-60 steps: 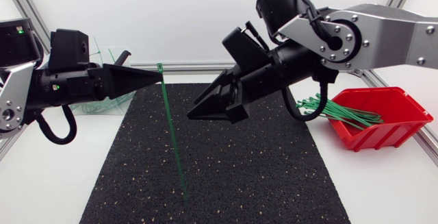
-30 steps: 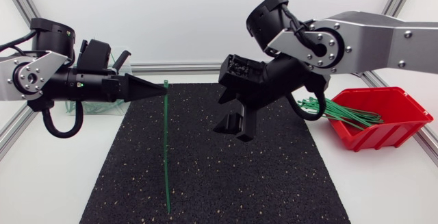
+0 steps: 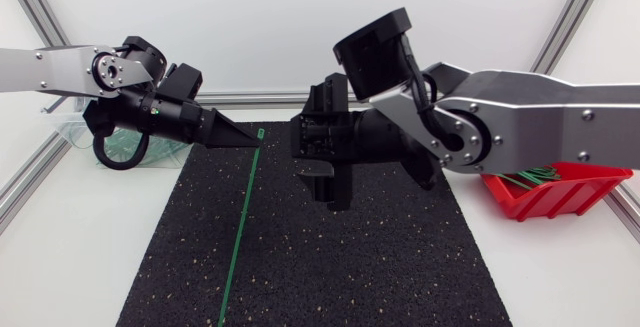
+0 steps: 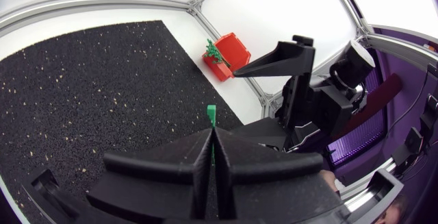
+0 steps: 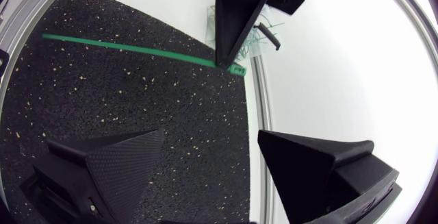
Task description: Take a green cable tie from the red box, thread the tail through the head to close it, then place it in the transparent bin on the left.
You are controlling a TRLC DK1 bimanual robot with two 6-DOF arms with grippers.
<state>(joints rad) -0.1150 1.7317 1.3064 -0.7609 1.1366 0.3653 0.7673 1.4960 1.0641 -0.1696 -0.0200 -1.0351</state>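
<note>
tie: green cable tie (image 3: 238,237) pinched just below its head by left gripper (image 4: 213,135), fingers clamped; tail hangs to 6 o'clock over mat (image 3: 400,267) | right gripper (image 5: 211,133): fingers apart, empty, 3 o'clock of head | handling: probably light, springy, slick; grab tail near tip

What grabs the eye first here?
The long green cable tie, pinched near its head by the left gripper, slants down over the black mat. Next comes the right gripper, open and hovering just beside the tie at mid-table. The red box sits half hidden behind that arm at the right.
</note>
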